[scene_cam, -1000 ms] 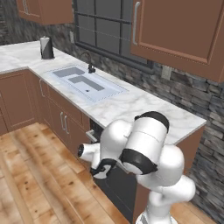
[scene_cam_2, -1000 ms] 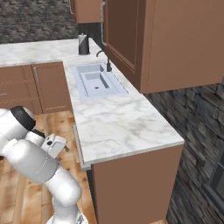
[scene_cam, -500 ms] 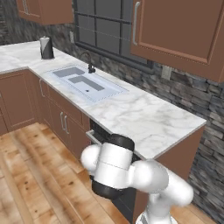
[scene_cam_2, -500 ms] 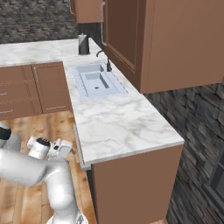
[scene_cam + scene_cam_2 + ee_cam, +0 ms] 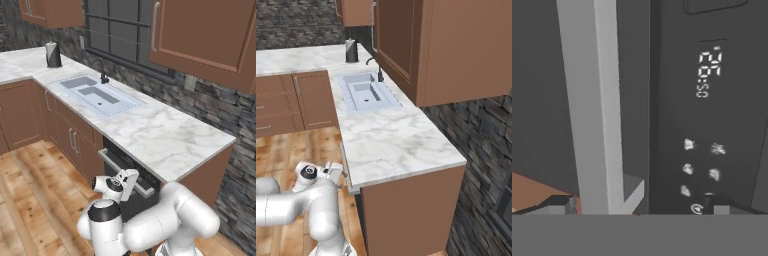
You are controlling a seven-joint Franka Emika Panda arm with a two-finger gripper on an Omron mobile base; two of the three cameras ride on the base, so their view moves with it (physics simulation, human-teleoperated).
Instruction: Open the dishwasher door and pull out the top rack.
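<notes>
Running along two walls of rough dark stone, a white marble tabletop (image 5: 165,137) with grey veins carries a pale rectangular sink (image 5: 97,94) with a dark tap (image 5: 102,74) and, near the corner, a small dark grey canister (image 5: 52,54). Smooth brown wooden cabinets (image 5: 202,35) hang above, a dark gridded window (image 5: 122,30) sits behind the sink, and the floor (image 5: 30,190) is warm wooden planking.

Under the tabletop's right part sits the dishwasher door (image 5: 127,192), a flat black panel between brown base cabinets, apparently shut or nearly so. Its long silver bar handle (image 5: 125,171) is square-edged and matt; in the hand view the bar (image 5: 594,107) runs up the picture, beside the dark control strip (image 5: 707,110). That strip bears a pale digital readout and a cluster of small whitish button symbols, too blurred to read.

The gripper (image 5: 126,183) is level with the handle, right at the door's upper edge. The fingers (image 5: 559,205) are spread, their dark tips on either side of the bar, not closed on it.
</notes>
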